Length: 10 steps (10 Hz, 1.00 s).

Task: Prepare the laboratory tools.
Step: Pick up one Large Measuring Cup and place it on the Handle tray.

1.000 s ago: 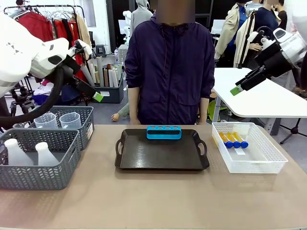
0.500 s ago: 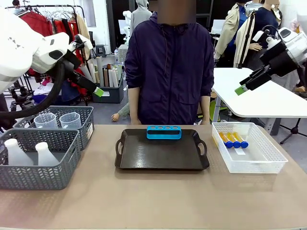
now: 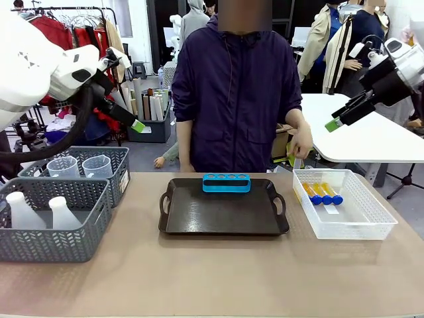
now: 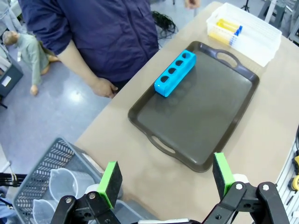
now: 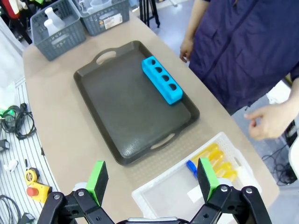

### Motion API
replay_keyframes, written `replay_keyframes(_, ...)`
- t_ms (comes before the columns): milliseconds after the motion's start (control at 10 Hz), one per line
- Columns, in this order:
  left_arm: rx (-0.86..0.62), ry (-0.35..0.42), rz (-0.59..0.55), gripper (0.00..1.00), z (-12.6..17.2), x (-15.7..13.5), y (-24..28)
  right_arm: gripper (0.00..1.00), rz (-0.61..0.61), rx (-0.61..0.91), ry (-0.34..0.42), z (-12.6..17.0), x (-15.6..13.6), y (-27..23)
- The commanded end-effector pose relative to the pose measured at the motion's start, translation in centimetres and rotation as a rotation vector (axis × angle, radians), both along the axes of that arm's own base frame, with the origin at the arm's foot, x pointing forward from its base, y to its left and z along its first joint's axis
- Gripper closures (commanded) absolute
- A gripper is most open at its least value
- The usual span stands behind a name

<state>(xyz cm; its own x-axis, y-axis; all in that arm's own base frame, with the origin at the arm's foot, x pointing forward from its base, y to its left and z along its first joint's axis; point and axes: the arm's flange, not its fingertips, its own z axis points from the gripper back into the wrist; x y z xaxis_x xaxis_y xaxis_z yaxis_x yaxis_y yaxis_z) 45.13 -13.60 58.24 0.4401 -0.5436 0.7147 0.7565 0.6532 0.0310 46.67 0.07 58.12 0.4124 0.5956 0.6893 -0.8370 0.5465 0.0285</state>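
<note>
- The desk (image 3: 212, 278) carries a tray in the middle, two grey baskets at the robot's left and a white basket at its right.
- The dark rectangular tray (image 3: 218, 215) lies flat with a handle cut into each short end. The small blue tube rack (image 3: 226, 183) stands on it against the middle of the far rim, with four round holes on top.
- The nearer grey mesh basket (image 3: 46, 242) holds two white conical flasks (image 3: 21, 211) upright, side by side.
- The farther grey mesh basket (image 3: 119, 173) sits just behind the nearer one. It holds two clear plastic measuring beakers (image 3: 97, 165), upright and close together.
- The white mesh basket (image 3: 351, 232) is just beside the tray's right handle. Three blue-capped tubes of amber liquid (image 3: 322, 193) lie side by side in its far left corner, caps toward the robot. A small white piece lies near the caps; what it is cannot be told.
- The left end effector (image 4: 167, 175) hangs high over the grey baskets, its green pads spread wide with nothing between them.
- The right end effector (image 5: 153, 177) hangs high above the desk's right side, its pads likewise wide apart and bare.
- The person's hand (image 3: 301, 142) is raised beyond the white basket's far edge, well apart from both end effectors.
</note>
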Motion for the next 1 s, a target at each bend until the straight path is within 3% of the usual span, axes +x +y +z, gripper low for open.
replay_keyframes(0,-0.007,0.007,-0.012,0.00,0.1,0.0,0.1,0.00,0.004,0.008,-0.001,0.0,0.0,0.0)
replay_keyframes(800,0.002,0.003,-0.006,0.00,0.0,-0.1,-0.2,0.00,0.004,0.008,-0.001,0.0,0.0,0.0)
replay_keyframes(900,0.085,0.085,0.101,0.00,0.9,0.1,0.9,0.00,0.004,0.008,-0.001,0.0,0.0,0.0)
